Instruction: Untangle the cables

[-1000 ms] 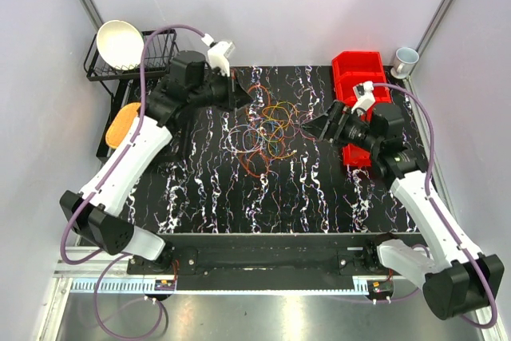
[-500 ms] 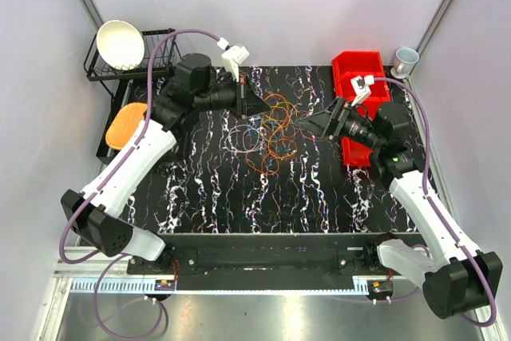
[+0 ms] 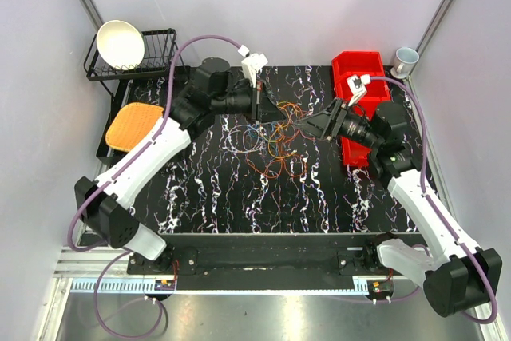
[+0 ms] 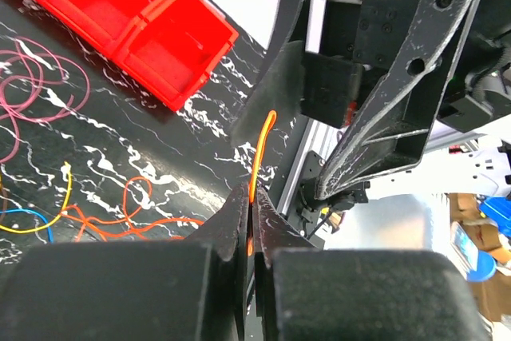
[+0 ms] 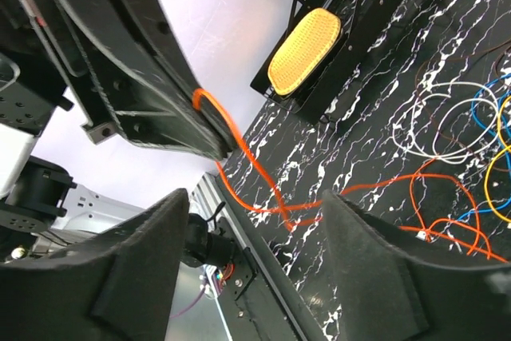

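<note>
The cables (image 3: pixel 271 145) lie as a loose heap of thin orange, yellow, blue, purple and white loops on the black marbled table (image 3: pixel 207 197). My left gripper (image 3: pixel 273 109) hangs above the heap's far edge, shut on one orange wire (image 4: pixel 263 145) that sticks up out of its closed jaws. My right gripper (image 3: pixel 307 126) faces it from the right, close by, open and empty. In the right wrist view the orange wire (image 5: pixel 254 177) runs from the left gripper's tip (image 5: pixel 214 143) down to the table, across the gap between my open fingers (image 5: pixel 152 265).
A red bin (image 3: pixel 359 85) stands at the back right, also in the left wrist view (image 4: pixel 120 21). A wire rack (image 3: pixel 160 61) with a white bowl (image 3: pixel 120 44) is at the back left, an orange sponge (image 3: pixel 132 125) beside it. A cup (image 3: pixel 406 59) stands far right.
My left gripper has moved right along the back of the table towards my right gripper, dragging the orange wire. My right gripper has edged left. The heap has shifted a little.
</note>
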`<state>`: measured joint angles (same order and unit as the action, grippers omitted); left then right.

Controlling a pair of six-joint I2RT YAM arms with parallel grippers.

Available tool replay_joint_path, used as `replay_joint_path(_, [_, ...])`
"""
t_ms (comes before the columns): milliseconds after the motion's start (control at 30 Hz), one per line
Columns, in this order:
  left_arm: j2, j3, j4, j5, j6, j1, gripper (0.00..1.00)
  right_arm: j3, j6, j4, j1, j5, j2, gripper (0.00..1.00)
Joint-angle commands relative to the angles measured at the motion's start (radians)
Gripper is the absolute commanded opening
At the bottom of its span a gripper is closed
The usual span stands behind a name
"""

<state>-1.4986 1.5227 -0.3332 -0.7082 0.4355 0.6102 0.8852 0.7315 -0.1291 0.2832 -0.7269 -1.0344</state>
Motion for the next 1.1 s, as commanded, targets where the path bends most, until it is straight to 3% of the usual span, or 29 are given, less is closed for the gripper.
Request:
replay_joint_path(0, [-0.023, 0.034, 0.066, -0.033, 0.014, 0.017, 0.00, 0.017, -0.014, -0.018, 0.013, -0.009, 0.013, 0.63])
replay_joint_path(67, [-0.029, 0.037, 0.065, -0.039, 0.014, 0.023, 0.00, 0.020, -0.014, -0.014, 0.014, -0.005, 0.010, 0.52])
replay_joint_path(100, [-0.032, 0.040, 0.066, -0.037, 0.014, 0.025, 0.00, 0.024, -0.014, -0.012, 0.014, -0.006, 0.005, 0.31])
replay_joint_path(133, [-0.037, 0.042, 0.068, -0.037, 0.014, 0.026, 0.00, 0.027, -0.008, -0.012, 0.016, -0.008, 0.002, 0.20])
replay_joint_path(167, [-0.037, 0.040, 0.069, -0.034, 0.014, 0.028, 0.10, 0.032, -0.004, -0.010, 0.016, -0.008, -0.001, 0.06])
replay_joint_path(200, [-0.040, 0.045, 0.053, -0.024, 0.014, 0.026, 0.70, 0.044, -0.004, 0.005, 0.017, -0.003, -0.003, 0.00])
replay_joint_path(233, [-0.038, 0.045, 0.039, 0.043, 0.006, 0.026, 0.94, 0.049, -0.004, 0.012, 0.019, 0.000, -0.004, 0.00])
replay_joint_path(267, [-0.035, 0.041, 0.027, 0.077, -0.001, 0.028, 0.99, 0.054, -0.009, 0.028, 0.019, 0.004, -0.003, 0.00])
replay_joint_path(400, [0.017, -0.065, 0.025, 0.196, -0.043, 0.028, 0.99, 0.092, -0.040, 0.103, 0.019, 0.082, 0.022, 0.00])
replay_joint_path(667, [0.149, -0.335, 0.118, 0.291, -0.040, 0.036, 0.99, 0.156, -0.076, 0.215, 0.019, 0.173, 0.027, 0.00])
replay_joint_path(833, [0.190, -0.388, 0.155, 0.311, -0.053, 0.054, 0.99, 0.218, -0.093, 0.233, 0.019, 0.184, 0.011, 0.00])
replay_joint_path(1067, [0.199, -0.378, 0.028, 0.398, -0.101, 0.091, 0.99, 0.404, -0.144, 0.322, 0.019, 0.282, -0.035, 0.00])
